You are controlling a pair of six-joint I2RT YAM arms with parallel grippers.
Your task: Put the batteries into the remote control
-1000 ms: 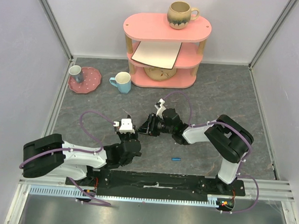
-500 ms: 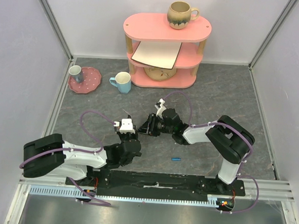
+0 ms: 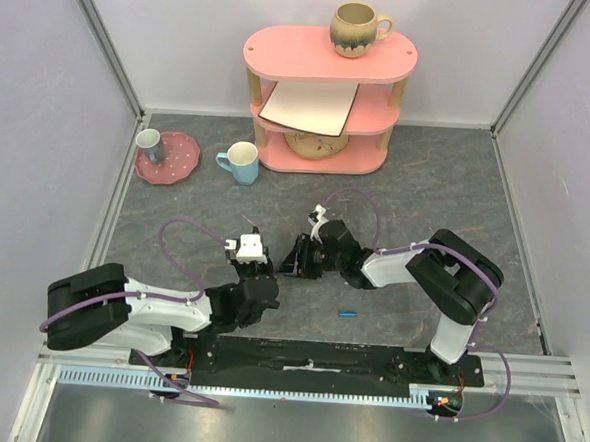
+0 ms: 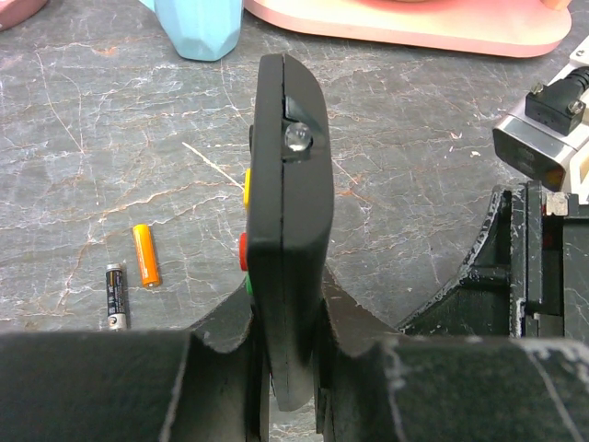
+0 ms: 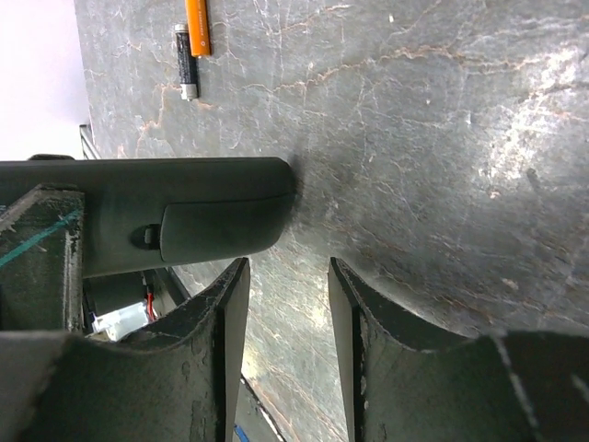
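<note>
Between the jaws of our left pincer (image 4: 287, 318) stands the slim black plastic remote control (image 4: 285, 212), clamped on edge. Our right pincer (image 5: 287, 276), half-open and empty, has swung in just beside its tip over the last second, perhaps to work on its back, a side we can see from our right wrist. The small orange battery (image 4: 144, 255) and dark battery (image 4: 114, 295) lie unloaded on the grey marbled bench (image 4: 414, 184).

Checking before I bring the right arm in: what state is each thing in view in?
remote control: on edge, clamped in left claw
right claw: open, empty, beside the remote's tip
orange battery: loose, lying flat on the table
black battery: loose, flat, beside the orange one, not touching
blue mug: upright on the table
brown mug: upright on top of the pink shelf
</note>
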